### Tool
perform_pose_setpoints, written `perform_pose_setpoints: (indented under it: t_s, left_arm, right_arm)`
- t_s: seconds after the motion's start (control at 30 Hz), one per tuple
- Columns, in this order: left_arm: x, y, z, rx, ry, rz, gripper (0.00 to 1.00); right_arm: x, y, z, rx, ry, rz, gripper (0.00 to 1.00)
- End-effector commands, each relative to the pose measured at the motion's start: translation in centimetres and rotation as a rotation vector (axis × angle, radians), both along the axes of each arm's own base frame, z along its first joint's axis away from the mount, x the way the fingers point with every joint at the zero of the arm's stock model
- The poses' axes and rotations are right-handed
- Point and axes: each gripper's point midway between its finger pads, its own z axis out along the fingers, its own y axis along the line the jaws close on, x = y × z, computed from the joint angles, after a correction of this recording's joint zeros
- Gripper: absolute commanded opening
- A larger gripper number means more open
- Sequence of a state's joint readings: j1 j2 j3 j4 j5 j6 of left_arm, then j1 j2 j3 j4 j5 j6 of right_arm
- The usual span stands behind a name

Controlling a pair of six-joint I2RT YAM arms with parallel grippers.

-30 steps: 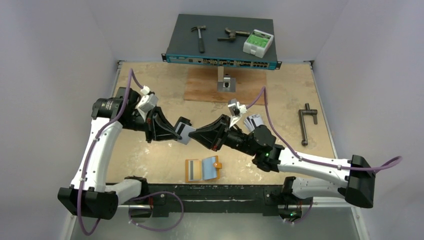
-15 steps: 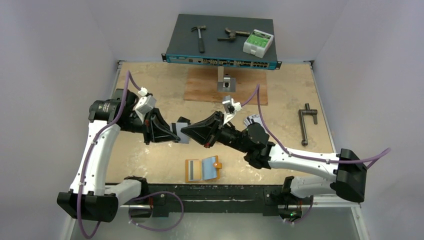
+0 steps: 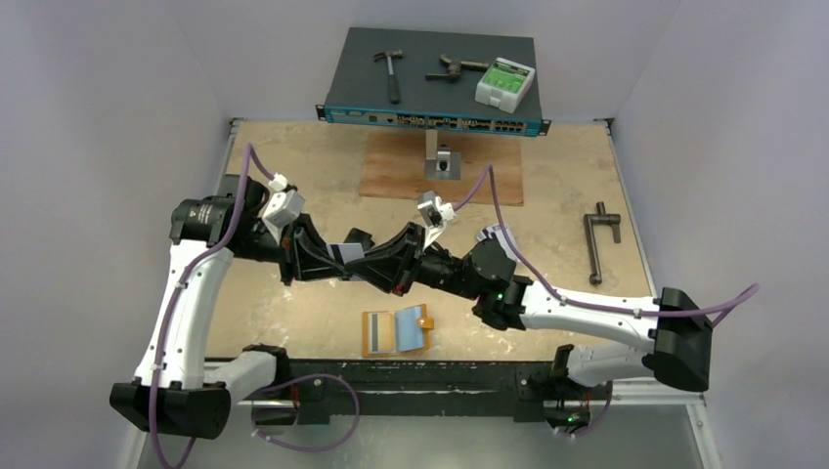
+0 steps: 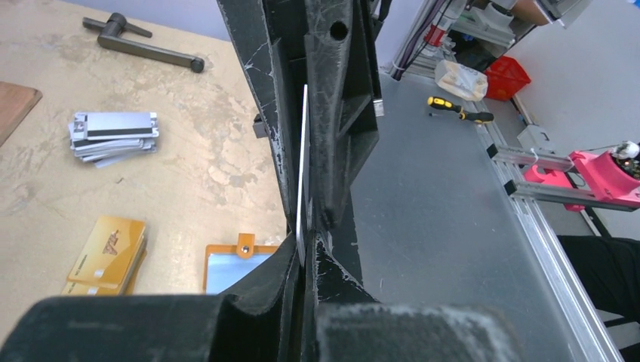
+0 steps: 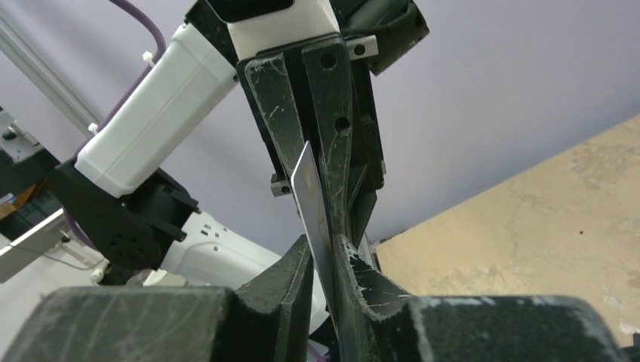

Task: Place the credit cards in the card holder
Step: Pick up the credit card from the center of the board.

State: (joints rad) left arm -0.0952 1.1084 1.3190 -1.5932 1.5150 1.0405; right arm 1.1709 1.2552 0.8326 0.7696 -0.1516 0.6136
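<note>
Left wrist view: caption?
Left gripper pinches a thin silver-grey card edge-on between the right gripper's fingers; orange wallet lies open nearby.

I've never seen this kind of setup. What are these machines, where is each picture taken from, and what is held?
Two robot arms are bolted at the near edge of a table. One picture looks down from above; the others come from cameras on each wrist. The left claw is shut on a silver card, held in the air. The right claw has its fingers either side of that card; whether it pinches is unclear. On the table lie the open orange card holder, a silver card stack and a yellow card stack.
</note>
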Motion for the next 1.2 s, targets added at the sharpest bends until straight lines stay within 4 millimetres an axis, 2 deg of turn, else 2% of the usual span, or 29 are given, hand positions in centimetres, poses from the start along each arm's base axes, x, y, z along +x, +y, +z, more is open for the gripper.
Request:
perform_pose_setpoints:
  t_s: [0.0, 0.1, 0.2, 0.33, 0.57, 0.7, 0.83, 0.87, 0.97, 1.03, 1.1, 1.17]
  left_arm:
    - [-2.9, -0.3, 3.9, -0.147, 0.107, -0.021, 0.00]
    - [-3.1, -0.2, 3.8, -0.137, 0.096, -0.021, 0.00]
    - [-3.4, -0.2, 3.7, -0.126, 0.085, -0.020, 0.00]
    - [-3.5, -0.2, 3.8, -0.128, 0.086, -0.021, 0.00]
    - [-3.6, -0.2, 4.2, -0.133, 0.078, -0.022, 0.00]
    - [-3.6, -0.2, 4.3, -0.138, 0.080, -0.023, 0.00]
    - [-3.6, -0.2, 4.3, -0.143, 0.087, -0.023, 0.00]
    - [-3.6, -0.2, 4.3, -0.146, 0.089, -0.024, 0.00]
    - [-3.7, -0.2, 4.5, -0.148, 0.085, -0.025, 0.00]
    - [-3.7, -0.2, 4.5, -0.147, 0.086, -0.025, 0.00]
    - [-3.7, -0.2, 4.4, -0.143, 0.088, -0.024, 0.00]
    - [-3.8, -0.2, 4.3, -0.140, 0.089, -0.024, 0.00]
  right_arm:
    - [-1.4, 0.6, 0.9, -0.023, -0.030, 0.058, 0.17]
    - [-0.9, 0.3, 0.7, -0.038, -0.018, 0.027, 0.09]
    - [-0.2, -0.8, 0.7, -0.037, -0.006, -0.035, 0.01]
    - [0.7, -2.9, 0.8, -0.043, -0.003, -0.123, 0.00]
    - [0.4, -5.5, 0.6, -0.070, 0.002, -0.166, 0.00]
    - [0.7, -6.2, 0.6, -0.066, 0.008, -0.192, 0.00]
    - [0.4, -5.8, 1.1, -0.039, 0.002, -0.166, 0.00]
    - [0.2, -5.6, 1.3, -0.025, 0.000, -0.153, 0.04]
    - [-0.2, -4.9, 1.8, 0.017, -0.005, -0.118, 0.27]
    - [-0.4, -4.7, 2.1, 0.040, -0.013, -0.103, 0.38]
    - [-0.7, -4.5, 2.5, 0.057, -0.030, -0.086, 0.41]
    - [-0.4, -4.2, 2.7, 0.056, -0.032, -0.095, 0.39]
